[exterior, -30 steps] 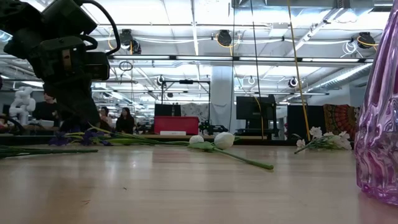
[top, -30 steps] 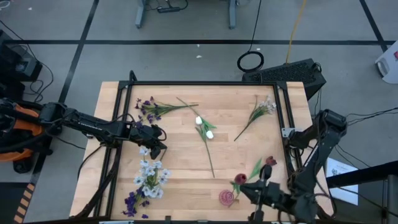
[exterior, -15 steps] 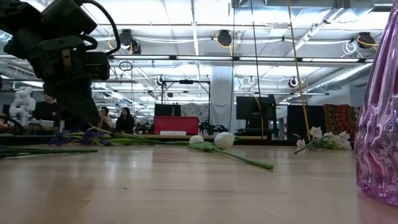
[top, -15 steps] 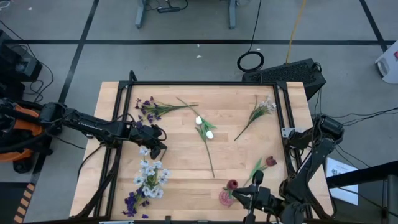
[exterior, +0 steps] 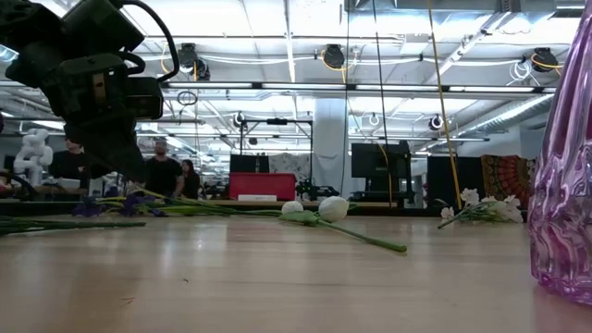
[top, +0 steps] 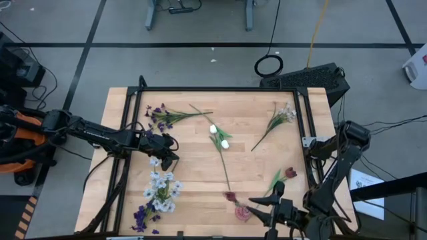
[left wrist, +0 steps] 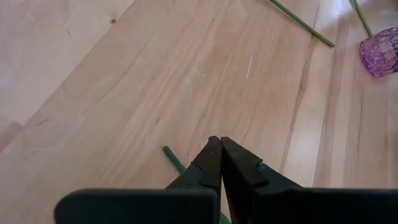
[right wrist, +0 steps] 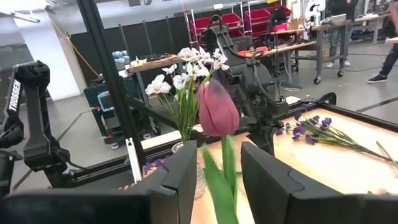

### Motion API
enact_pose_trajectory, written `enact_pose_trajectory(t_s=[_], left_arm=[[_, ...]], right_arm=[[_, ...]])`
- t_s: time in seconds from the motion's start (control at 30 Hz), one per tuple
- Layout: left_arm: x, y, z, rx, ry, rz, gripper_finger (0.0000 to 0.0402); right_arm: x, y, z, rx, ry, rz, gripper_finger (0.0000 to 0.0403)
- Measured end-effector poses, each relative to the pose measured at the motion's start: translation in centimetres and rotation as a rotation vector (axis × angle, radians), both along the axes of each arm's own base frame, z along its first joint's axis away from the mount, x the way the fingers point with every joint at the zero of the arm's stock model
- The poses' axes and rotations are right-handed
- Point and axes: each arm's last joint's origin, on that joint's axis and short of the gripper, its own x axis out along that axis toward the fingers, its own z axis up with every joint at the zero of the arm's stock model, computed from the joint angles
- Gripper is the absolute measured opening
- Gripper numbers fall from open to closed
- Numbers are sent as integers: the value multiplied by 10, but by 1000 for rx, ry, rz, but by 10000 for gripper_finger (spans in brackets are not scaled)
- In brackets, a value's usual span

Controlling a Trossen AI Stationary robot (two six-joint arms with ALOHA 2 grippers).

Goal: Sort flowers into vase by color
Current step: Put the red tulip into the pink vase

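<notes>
In the purple vase — a released red tulip.

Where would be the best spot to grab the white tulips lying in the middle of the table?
Probably the bare green stem, not the white tulips' heads. The stem lies flat on the table, running from the blooms toward the near edge with open wood on both sides. Coming straight down, fingers set across the stem, looks safest, sparing the soft blooms and leaves.

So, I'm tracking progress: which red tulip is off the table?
The one standing in the pink vase; the other red tulip lies flat.
</notes>
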Motion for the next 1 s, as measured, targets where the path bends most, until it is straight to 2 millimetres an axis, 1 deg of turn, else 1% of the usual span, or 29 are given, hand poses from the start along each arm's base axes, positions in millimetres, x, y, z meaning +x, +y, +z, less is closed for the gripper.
enact_pose_trajectory(t_s=[0.23, 0.4, 0.53, 0.7, 0.77, 0.83, 0.9, 1.0], left_arm=[[0, 0, 0, 1, 0, 0, 13], [0, 0, 0, 2, 0, 0, 13], [0, 0, 0, 2, 0, 0, 13], [0, 0, 0, 2, 0, 0, 13], [0, 0, 0, 2, 0, 0, 13], [0, 0, 0, 2, 0, 0, 13], [0, 0, 0, 2, 0, 0, 13], [0, 0, 0, 2, 0, 0, 13]], right_arm=[[-2, -1, 0, -27, 22, 23, 116], [-13, -3, 12, -11, 10, 42, 113], [-26, -10, 25, 39, -4, 41, 91], [-37, -20, 29, 152, 9, 77, 47], [-39, -23, 27, 205, 43, 133, 24], [-39, -24, 19, 269, 108, 193, 7], [-38, -26, 9, 362, 194, 225, 6], [-40, -34, -6, 565, 359, 201, 2]])
